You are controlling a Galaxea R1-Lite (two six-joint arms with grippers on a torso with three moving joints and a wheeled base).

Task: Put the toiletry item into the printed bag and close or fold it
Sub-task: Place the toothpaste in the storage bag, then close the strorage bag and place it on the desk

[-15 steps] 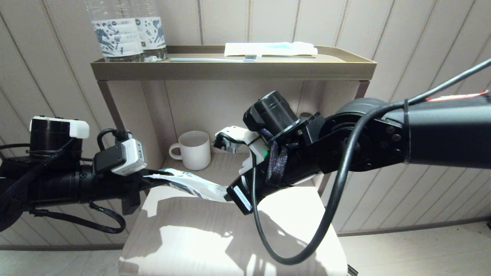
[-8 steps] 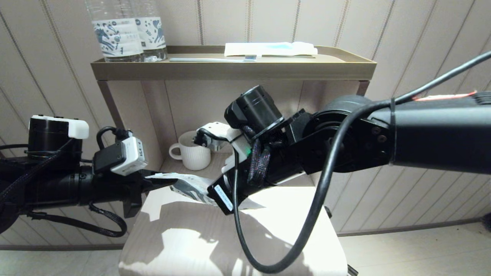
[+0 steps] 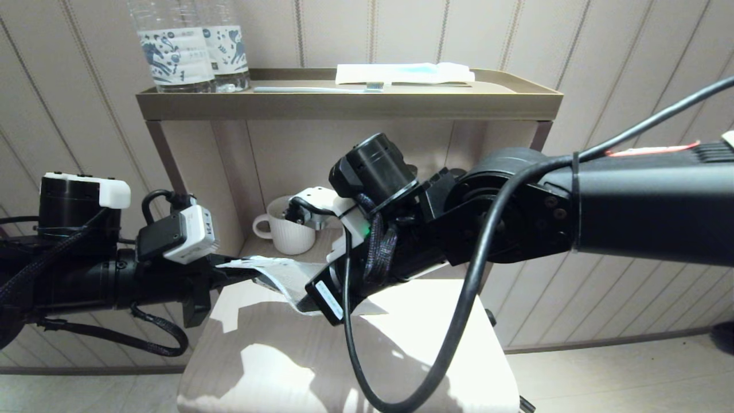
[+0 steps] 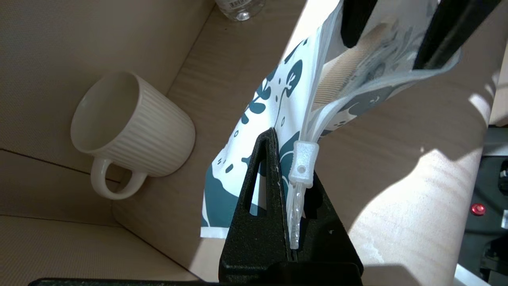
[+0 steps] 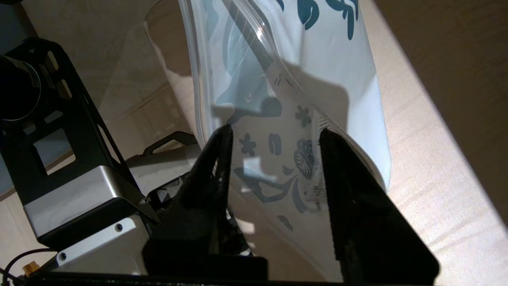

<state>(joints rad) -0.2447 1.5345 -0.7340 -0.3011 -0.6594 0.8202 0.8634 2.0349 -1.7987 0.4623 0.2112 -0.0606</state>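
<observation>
While the left gripper [image 4: 291, 222] pinched the bag [image 4: 285, 131] by its zipper end, the right gripper [image 5: 274, 159] stood open in the bag's mouth, comb [image 4: 341, 77] inside; closing seemed next, needing a sliding pinch.

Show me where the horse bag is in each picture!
Head view: the printed bag hangs between both arms, above the table.
Left wrist view: it fills the middle, its zip end pinched by the left gripper.
Right wrist view: it lies around the right gripper fingers.
Shared landmark: the bag's blue print.
</observation>
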